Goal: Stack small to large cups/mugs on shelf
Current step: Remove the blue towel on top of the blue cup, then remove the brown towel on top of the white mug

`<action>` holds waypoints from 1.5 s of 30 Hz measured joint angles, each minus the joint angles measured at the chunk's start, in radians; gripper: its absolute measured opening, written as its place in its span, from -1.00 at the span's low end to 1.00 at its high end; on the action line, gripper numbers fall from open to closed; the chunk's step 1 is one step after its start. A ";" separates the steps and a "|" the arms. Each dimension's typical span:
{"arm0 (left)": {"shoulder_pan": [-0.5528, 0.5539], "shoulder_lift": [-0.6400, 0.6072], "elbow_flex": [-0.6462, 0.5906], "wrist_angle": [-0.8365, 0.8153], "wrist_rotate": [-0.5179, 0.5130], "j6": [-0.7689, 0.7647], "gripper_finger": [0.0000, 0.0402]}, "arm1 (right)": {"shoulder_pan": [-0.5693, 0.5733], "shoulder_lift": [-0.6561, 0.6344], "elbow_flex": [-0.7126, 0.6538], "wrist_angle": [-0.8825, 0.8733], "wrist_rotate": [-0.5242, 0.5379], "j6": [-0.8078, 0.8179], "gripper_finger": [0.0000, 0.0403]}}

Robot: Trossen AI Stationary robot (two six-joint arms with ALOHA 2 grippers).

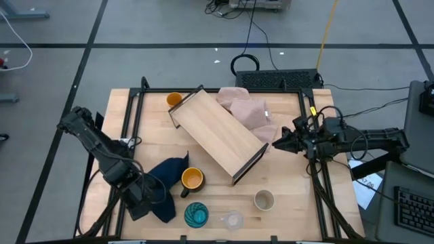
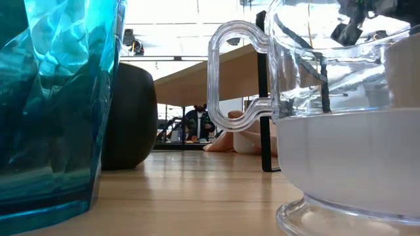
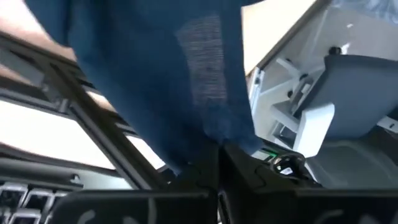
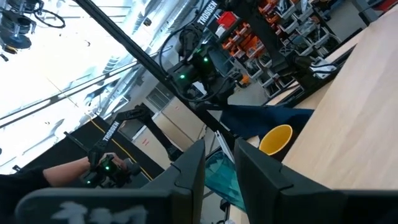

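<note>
Clearing step: left gripper, at seven o'clock, pinches the dark blue cloth beside the yellow mug; shelf lies centre; right gripper, three o'clock, jaws narrowly apart, empty; next, drag cloth away

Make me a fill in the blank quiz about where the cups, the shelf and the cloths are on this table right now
1. The left end effector is shut on the dark ____ cloth.
2. The shelf lies diagonally, partly over a ____ cloth.
3. The teal tumbler stands right next to the ____ glass cup at the table's near edge.
4. The small orange cup sits at the shelf's ____ end.

Missing words: blue; pink; clear; far
</note>
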 joint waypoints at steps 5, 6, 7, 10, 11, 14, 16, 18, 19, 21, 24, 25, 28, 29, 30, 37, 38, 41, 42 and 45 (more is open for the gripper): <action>0.007 0.000 0.000 0.018 -0.047 -0.019 -0.94 | 0.000 0.015 0.000 0.000 0.000 0.000 -0.60; 0.012 0.000 0.000 0.019 -0.056 -0.019 -0.93 | 0.000 0.018 0.000 0.001 0.000 0.000 -0.60; 0.016 0.000 0.000 0.019 -0.065 -0.020 -0.93 | 0.000 0.020 0.000 0.001 0.000 0.000 -0.60; 0.030 0.000 0.000 0.028 -0.072 -0.023 -0.88 | 0.000 0.024 0.000 0.001 0.000 0.002 -0.60; 0.034 0.000 0.000 0.027 -0.073 -0.023 -0.86 | 0.000 0.024 0.000 0.002 0.000 0.003 -0.60; 0.039 0.000 0.000 0.026 -0.076 -0.019 -0.77 | 0.000 0.024 0.000 0.008 0.000 0.003 -0.60; 0.038 0.000 0.000 0.026 -0.080 -0.018 -0.69 | 0.000 0.024 0.000 0.008 0.000 0.003 -0.60; 0.038 0.000 0.000 0.024 -0.083 -0.018 -0.59 | 0.000 0.024 0.000 0.008 0.000 0.003 -0.60; 0.038 0.000 0.000 0.024 -0.084 -0.018 -0.53 | 0.000 0.024 0.000 0.009 0.000 0.003 -0.60; 0.038 0.000 0.000 0.021 -0.098 -0.018 -0.42 | 0.000 0.024 0.000 0.008 0.000 0.001 -0.60; 0.038 0.000 0.000 0.008 -0.120 -0.023 -0.24 | 0.000 0.024 0.000 0.009 0.000 0.000 -0.60; 0.038 0.000 0.000 0.000 -0.124 -0.023 -0.19 | 0.000 0.024 0.000 0.008 0.000 -0.002 -0.60; 0.045 0.000 0.000 -0.004 -0.140 -0.025 -0.07 | 0.000 0.024 0.000 0.008 0.000 -0.015 -0.60; 0.049 0.000 0.000 -0.007 -0.148 -0.030 -0.04 | 0.000 0.024 0.000 0.008 0.000 -0.018 -0.60; 0.055 0.000 0.000 -0.014 -0.154 -0.035 -0.01 | 0.000 0.024 0.000 0.008 0.000 -0.022 -0.60; 0.126 0.000 0.009 -0.030 -0.173 -0.019 0.02 | -0.029 0.024 0.000 0.051 0.000 -0.026 -0.60; 0.137 0.000 0.018 -0.031 -0.193 -0.011 0.02 | -0.035 0.024 0.000 0.078 0.000 -0.028 -0.60; 0.171 -0.005 0.055 -0.037 -0.266 0.013 0.02 | -0.059 0.024 0.000 0.168 0.000 -0.045 -0.60; 0.184 -0.008 0.070 -0.037 -0.293 0.018 0.02 | -0.065 0.023 0.000 0.185 0.000 -0.049 -0.60; 0.225 -0.014 0.123 -0.038 -0.370 0.037 0.02 | -0.084 0.023 0.001 0.200 -0.004 -0.049 -0.60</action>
